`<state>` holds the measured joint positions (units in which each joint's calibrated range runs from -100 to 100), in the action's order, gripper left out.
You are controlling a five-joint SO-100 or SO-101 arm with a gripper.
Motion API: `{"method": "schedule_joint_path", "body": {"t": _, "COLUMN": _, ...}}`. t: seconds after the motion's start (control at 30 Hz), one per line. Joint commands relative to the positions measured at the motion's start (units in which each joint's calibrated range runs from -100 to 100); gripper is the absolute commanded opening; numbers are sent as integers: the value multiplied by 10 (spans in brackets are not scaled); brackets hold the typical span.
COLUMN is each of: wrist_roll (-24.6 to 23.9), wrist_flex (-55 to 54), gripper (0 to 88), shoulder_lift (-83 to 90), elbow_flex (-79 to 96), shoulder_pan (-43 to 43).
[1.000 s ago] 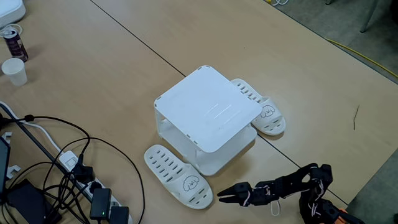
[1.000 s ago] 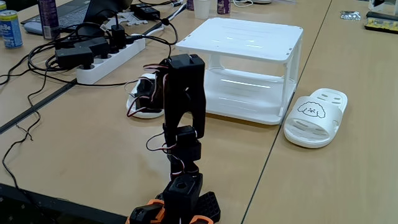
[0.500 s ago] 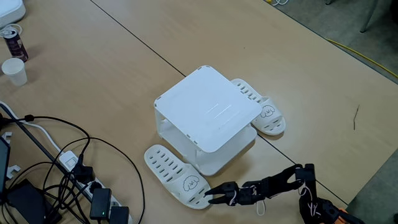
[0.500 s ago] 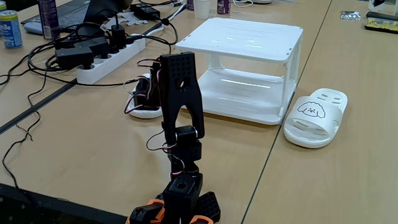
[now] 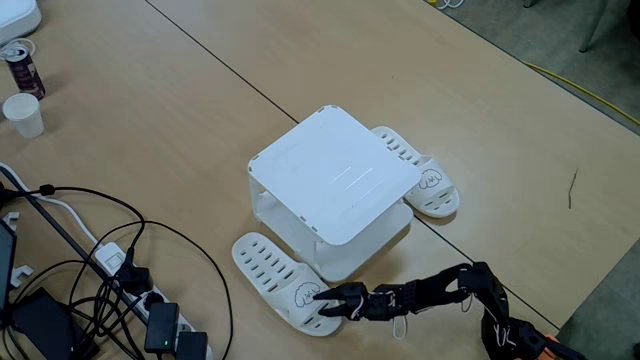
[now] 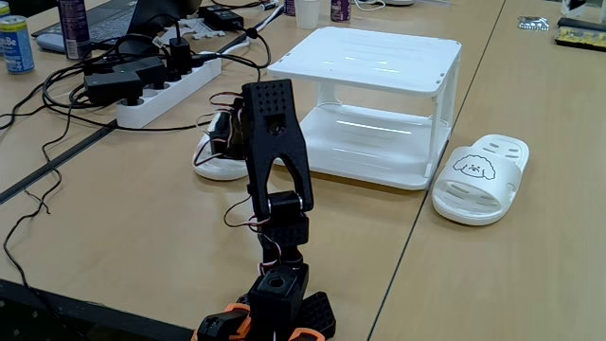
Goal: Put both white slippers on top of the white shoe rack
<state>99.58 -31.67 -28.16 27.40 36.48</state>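
Observation:
The white shoe rack (image 5: 335,175) (image 6: 369,57) stands mid-table with its flat top bare. One white slipper (image 5: 270,270) lies on the table at the rack's front left in the top-down fixed view, its puppy-face strap toward the arm. My gripper (image 5: 326,301) is stretched low to that strap, open, with a finger on either side of the strap's end. In the low fixed view the arm covers most of this slipper (image 6: 210,167) and the gripper (image 6: 227,137). The other white slipper (image 5: 420,180) (image 6: 478,175) lies on the table at the rack's opposite side.
A power strip (image 6: 170,85) with a tangle of black cables (image 5: 110,270) lies left of the rack. A paper cup (image 5: 22,113) and a can (image 5: 20,65) stand at the far left. The table edge runs behind the arm base (image 6: 275,317).
The arm has reached forward and lower, from short of the near slipper to its strap. The open fingers now sit around the strap's end. Slippers and rack have not moved.

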Motion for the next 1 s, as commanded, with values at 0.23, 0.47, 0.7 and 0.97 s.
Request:
{"method": "schedule_joint_path", "body": {"t": 0.23, "wrist_roll": 4, "wrist_flex": -10, "gripper": 218, "shoulder_lift": -58, "elbow_flex": -102, "shoulder_pan": -19}}
{"method": "schedule_joint_path", "body": {"t": 0.47, "wrist_roll": 4, "wrist_flex": -10, "gripper": 215, "shoulder_lift": -96, "elbow_flex": -164, "shoulder_pan": -25}}
{"method": "schedule_joint_path", "body": {"t": 0.7, "wrist_roll": 4, "wrist_flex": -10, "gripper": 105, "shoulder_lift": -93, "elbow_flex": -160, "shoulder_pan": -26}}
{"method": "schedule_joint_path", "body": {"t": 0.97, "wrist_roll": 4, "wrist_flex": -10, "gripper": 8, "shoulder_lift": -87, "elbow_flex": -158, "shoulder_pan": 3}}
